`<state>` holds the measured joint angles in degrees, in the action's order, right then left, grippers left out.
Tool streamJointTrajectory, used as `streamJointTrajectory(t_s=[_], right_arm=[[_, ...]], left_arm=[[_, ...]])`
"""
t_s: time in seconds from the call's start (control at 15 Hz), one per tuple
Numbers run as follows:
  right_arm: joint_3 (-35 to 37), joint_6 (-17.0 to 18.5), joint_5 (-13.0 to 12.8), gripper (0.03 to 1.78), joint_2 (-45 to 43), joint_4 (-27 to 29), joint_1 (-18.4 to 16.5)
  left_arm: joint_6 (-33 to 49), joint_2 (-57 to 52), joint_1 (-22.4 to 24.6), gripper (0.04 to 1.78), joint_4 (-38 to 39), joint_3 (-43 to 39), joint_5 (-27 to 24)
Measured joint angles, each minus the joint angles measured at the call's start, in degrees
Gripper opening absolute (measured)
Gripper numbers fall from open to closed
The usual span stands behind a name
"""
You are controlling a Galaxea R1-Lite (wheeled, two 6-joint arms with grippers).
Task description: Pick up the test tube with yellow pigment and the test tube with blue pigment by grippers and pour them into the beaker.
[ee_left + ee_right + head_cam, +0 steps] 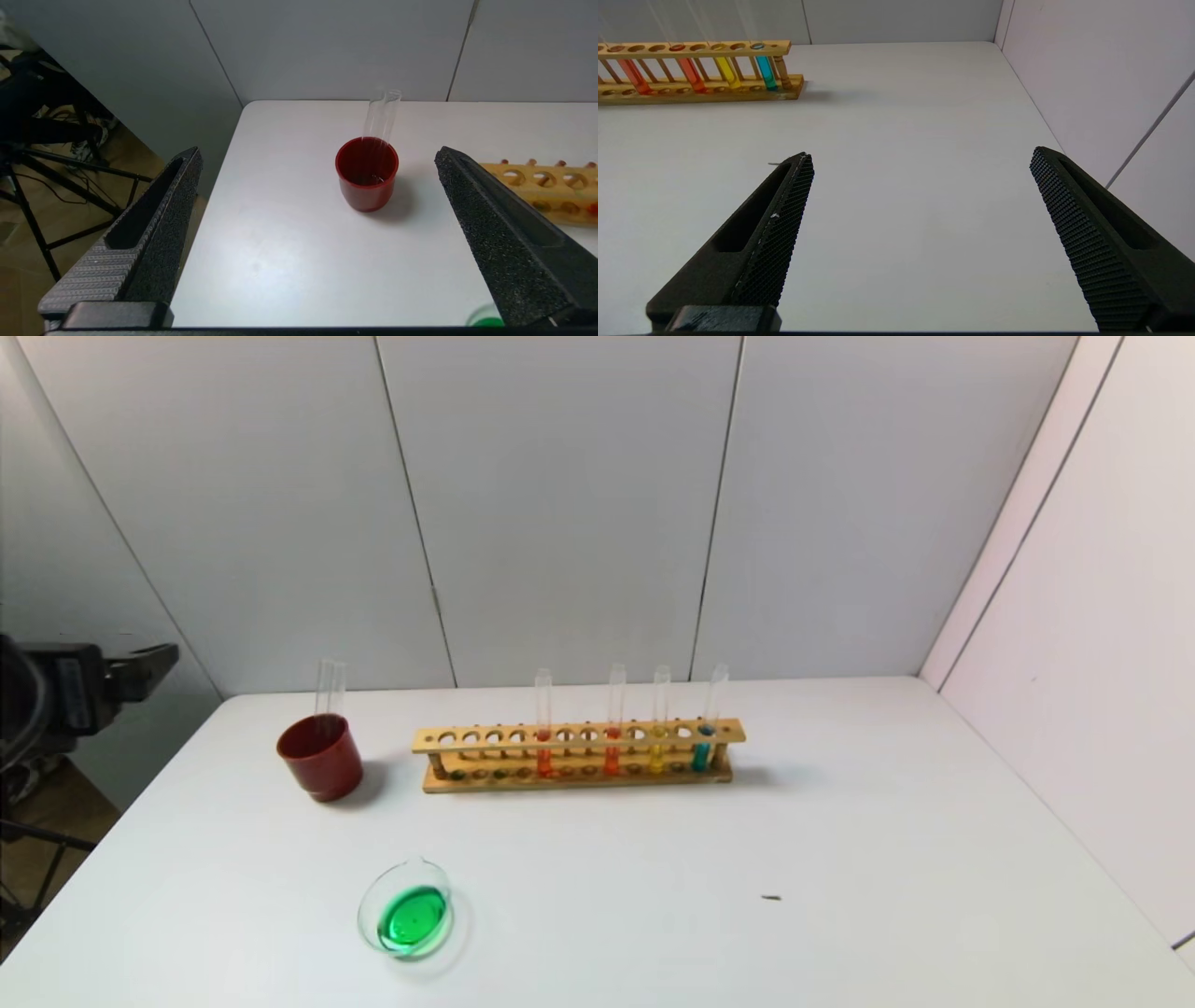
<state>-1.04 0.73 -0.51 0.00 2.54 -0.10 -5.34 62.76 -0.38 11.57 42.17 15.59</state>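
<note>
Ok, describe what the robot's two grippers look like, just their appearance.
Both are black two-fingered claws with long, tapering, wedge-shaped fingers. The left gripper has coarse, grainy foam-like pads, a hollow slot along each finger's outer side, and ridged grey ribbing near one finger's base. The right gripper has finer cross-hatched, mesh-textured pads and the same slotted outer sides. No cables, labels or markings show on the fingers.

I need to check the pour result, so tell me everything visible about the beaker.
The beaker is a small, low, clear glass vessel, round with a tiny pouring lip on its far rim. It stands upright on the white table, near the front left, in front of the red cup. It holds bright green liquid. Nothing else touches it.
</note>
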Motion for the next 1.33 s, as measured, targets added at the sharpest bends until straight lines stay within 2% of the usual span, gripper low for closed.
streamJointTrajectory(t_s=[0.53, 0.73, 0.87, 1.0, 1.13, 1.33], right_arm=[[0.0, 0.0, 0.0, 1.70, 0.0, 0.0, 0.0], [0.0, 0.0, 0.0, 1.70, 0.0, 0.0, 0.0], [0.0, 0.0, 0.0, 1.70, 0.0, 0.0, 0.0], [0.0, 0.0, 0.0, 1.70, 0.0, 0.0, 0.0], [0.0, 0.0, 0.0, 1.70, 0.0, 0.0, 0.0], [0.0, 0.0, 0.0, 1.70, 0.0, 0.0, 0.0]], left_arm=[[-0.5, -37.0, 0.1, 1.75, -31.8, -3.4, 0.4], [-0.6, -47.8, 0.2, 1.75, -39.2, -5.8, -0.3], [-0.9, -53.9, 0.2, 1.75, -39.8, -9.5, -3.9], [-1.3, -58.9, 0.2, 1.75, -38.8, -16.0, -10.3], [-0.5, -61.2, 0.3, 1.75, -32.4, -22.9, -13.6], [0.3, -62.6, 0.3, 1.75, -18.2, -35.0, -15.3]])
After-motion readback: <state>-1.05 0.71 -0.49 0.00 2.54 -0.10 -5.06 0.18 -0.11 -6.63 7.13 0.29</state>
